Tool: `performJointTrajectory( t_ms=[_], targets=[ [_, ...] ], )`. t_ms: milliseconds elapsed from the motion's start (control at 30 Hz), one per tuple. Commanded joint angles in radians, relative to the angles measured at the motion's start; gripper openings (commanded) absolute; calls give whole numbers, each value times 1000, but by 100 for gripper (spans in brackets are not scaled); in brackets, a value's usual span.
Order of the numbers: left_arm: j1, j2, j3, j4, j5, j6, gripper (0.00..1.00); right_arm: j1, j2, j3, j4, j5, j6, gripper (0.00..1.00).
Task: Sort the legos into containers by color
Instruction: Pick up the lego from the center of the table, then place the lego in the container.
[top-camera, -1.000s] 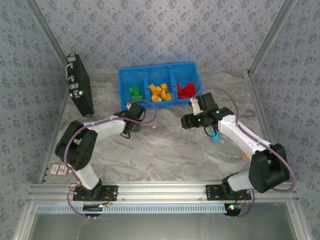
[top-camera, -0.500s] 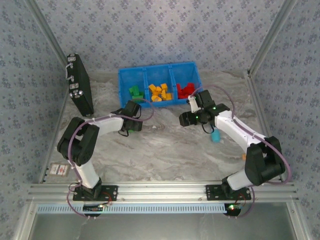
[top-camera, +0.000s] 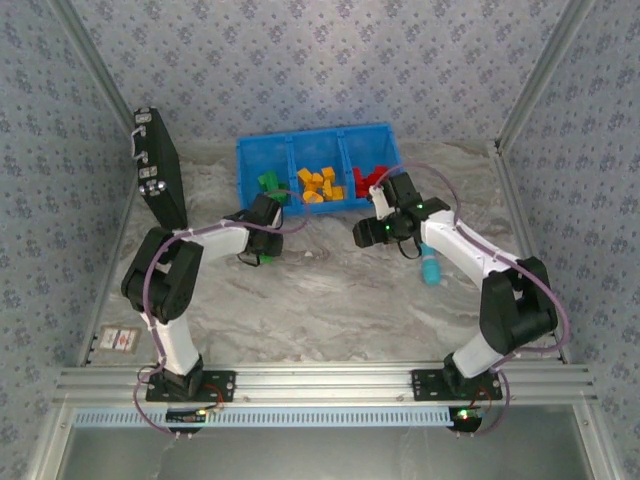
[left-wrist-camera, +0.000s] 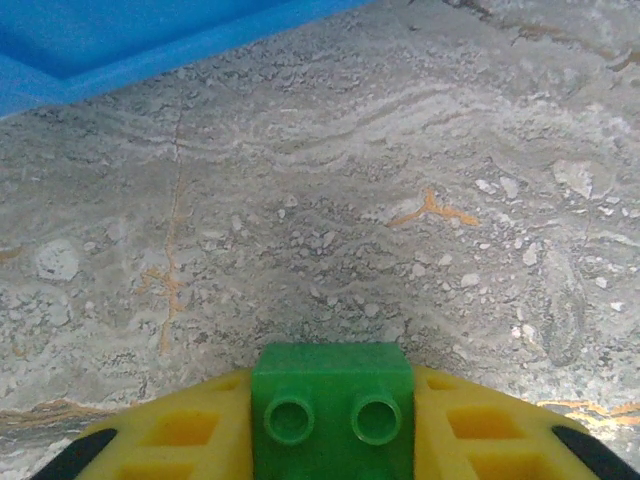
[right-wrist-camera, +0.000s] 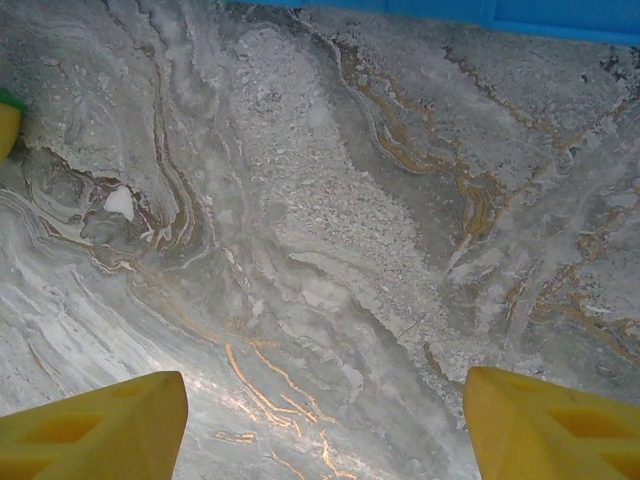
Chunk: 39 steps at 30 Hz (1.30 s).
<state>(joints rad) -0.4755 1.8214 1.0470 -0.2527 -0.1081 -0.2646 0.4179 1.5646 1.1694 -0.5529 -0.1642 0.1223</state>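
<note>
In the left wrist view my left gripper (left-wrist-camera: 333, 385) is shut on a green lego (left-wrist-camera: 332, 420), studs facing the camera, just above the marble table. From above, that gripper (top-camera: 262, 252) sits in front of the blue bin's (top-camera: 247, 165) left end. The containers hold sorted legos: green (top-camera: 270, 184) on the left, orange-yellow (top-camera: 320, 184) in the middle, red (top-camera: 368, 180) on the right. My right gripper (top-camera: 362, 236) hovers open in front of the bin; its wrist view has bare table between its fingers (right-wrist-camera: 120, 420).
A teal stick (top-camera: 430, 270) lies on the table beside the right forearm. A black flat case (top-camera: 158, 165) leans against the left wall. The bin's blue edge (left-wrist-camera: 150, 40) runs across the top of the left wrist view, and across the right wrist view (right-wrist-camera: 500, 12).
My left gripper has closed on the green lego and shifted slightly toward the bin. The right arm has swung left, nearer the bin's front.
</note>
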Motion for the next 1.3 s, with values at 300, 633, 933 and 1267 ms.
performJointTrajectory(
  t_ms=[300,633,933,1267],
  targets=[
    [-20,-88,122,-233,-16,-85,27,11,-108,-43,-18,35,-5,77],
    [30,5,615,-400,-55,77,27,15,-336,-125,-24,91,66,79],
    [106,248,945,-417,-46,115,26,59,-548,-88,-40,160,166,84],
    [145,492,1170,-478,-11,96,25,86,-557,-29,-28,144,111,100]
  ],
)
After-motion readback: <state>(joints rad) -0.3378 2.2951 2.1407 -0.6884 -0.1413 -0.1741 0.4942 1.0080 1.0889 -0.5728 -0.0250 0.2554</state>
